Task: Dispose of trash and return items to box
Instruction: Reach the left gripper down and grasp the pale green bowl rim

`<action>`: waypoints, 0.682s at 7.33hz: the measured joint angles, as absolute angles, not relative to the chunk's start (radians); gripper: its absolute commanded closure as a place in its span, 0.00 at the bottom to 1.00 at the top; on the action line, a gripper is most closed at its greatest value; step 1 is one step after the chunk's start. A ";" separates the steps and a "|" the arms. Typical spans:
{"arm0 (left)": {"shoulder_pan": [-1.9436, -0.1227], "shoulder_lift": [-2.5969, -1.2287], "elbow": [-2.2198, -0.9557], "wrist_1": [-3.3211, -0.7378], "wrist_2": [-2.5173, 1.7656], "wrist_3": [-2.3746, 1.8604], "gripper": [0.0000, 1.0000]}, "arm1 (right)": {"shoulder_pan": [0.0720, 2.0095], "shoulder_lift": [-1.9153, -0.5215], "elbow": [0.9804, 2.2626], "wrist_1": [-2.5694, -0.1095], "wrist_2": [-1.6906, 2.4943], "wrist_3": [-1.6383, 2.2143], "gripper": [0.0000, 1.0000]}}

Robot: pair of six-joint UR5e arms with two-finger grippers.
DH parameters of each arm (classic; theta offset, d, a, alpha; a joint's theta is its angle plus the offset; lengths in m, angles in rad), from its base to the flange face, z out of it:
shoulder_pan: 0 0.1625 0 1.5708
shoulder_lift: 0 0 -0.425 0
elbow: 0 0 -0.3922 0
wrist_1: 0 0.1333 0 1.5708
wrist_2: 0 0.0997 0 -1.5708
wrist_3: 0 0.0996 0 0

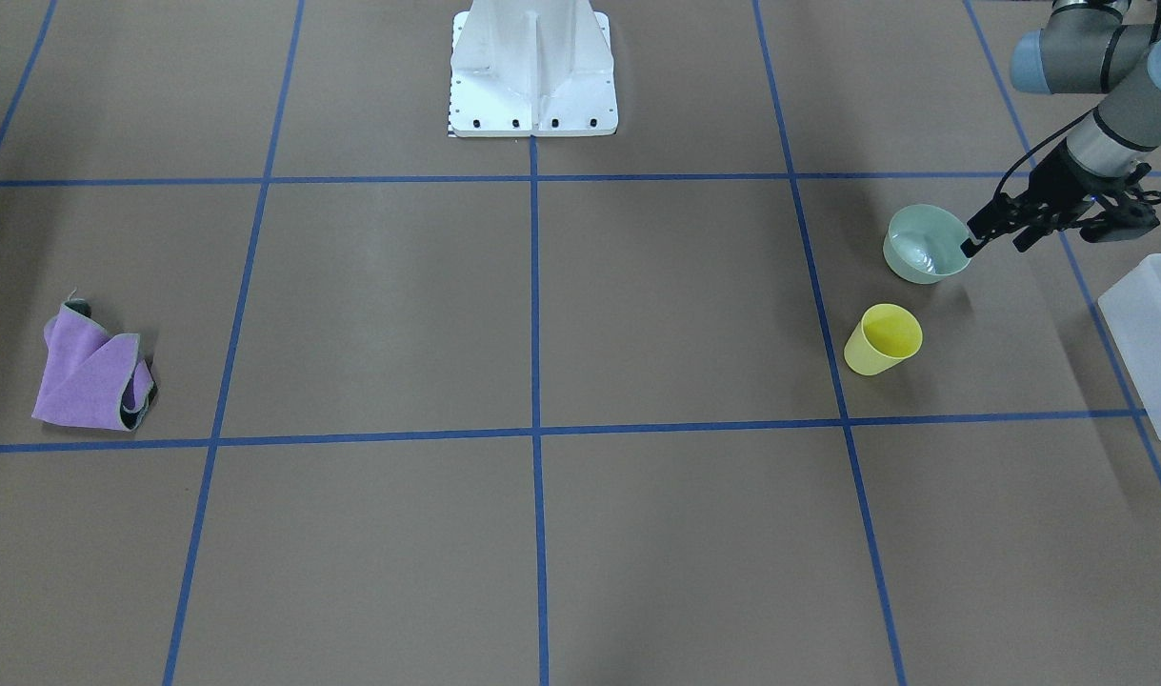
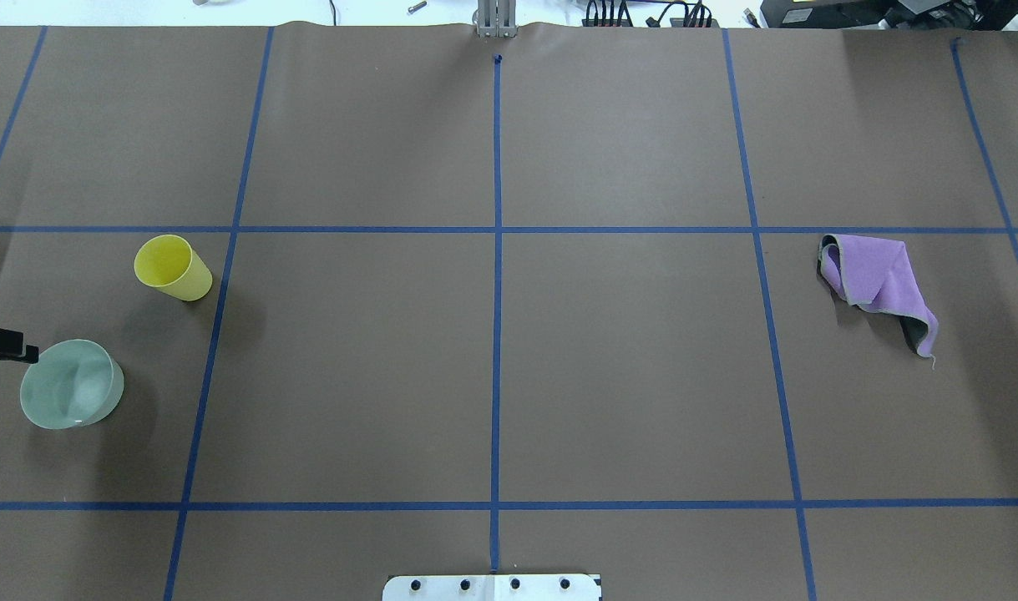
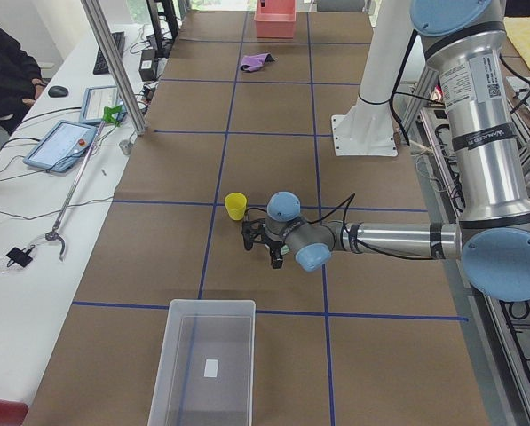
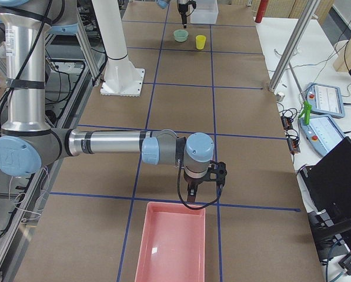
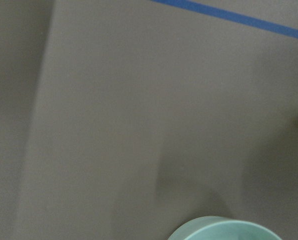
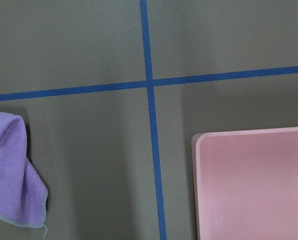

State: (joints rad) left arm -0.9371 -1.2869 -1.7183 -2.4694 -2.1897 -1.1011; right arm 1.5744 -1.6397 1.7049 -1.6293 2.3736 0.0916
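The left tool [image 1: 994, 246] hangs with its fingers spread, one fingertip at the rim of the pale green bowl [image 1: 923, 250]. The bowl stands upright on the table [image 1: 637, 314], with the yellow cup [image 1: 883, 340] near it and the frosted-white bin [image 1: 1156, 333] apart to one side. The right tool [image 4: 193, 195] hovers at the rim of a pink tray [image 4: 172, 247], with its fingers spread.
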 measured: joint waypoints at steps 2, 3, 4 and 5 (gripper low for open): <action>-0.886 -1.284 -1.716 -2.482 -2.178 -1.119 0.19 | 1.558 -1.637 1.724 -1.628 2.383 0.099 0.00; -0.854 -1.287 -1.716 -2.483 -2.157 -1.139 0.49 | 1.551 -1.637 1.733 -1.628 2.384 0.100 0.00; -0.831 -1.288 -1.715 -2.483 -2.141 -1.153 0.88 | 1.544 -1.638 1.741 -1.627 2.385 0.100 0.00; -0.819 -1.288 -1.714 -2.483 -2.133 -1.158 1.00 | 1.533 -1.638 1.749 -1.627 2.393 0.102 0.00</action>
State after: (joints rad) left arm -0.8187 -1.2882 -1.7140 -2.4834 -2.1334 -1.1581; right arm 1.5326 -1.6377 1.7491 -1.6269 2.3926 0.1019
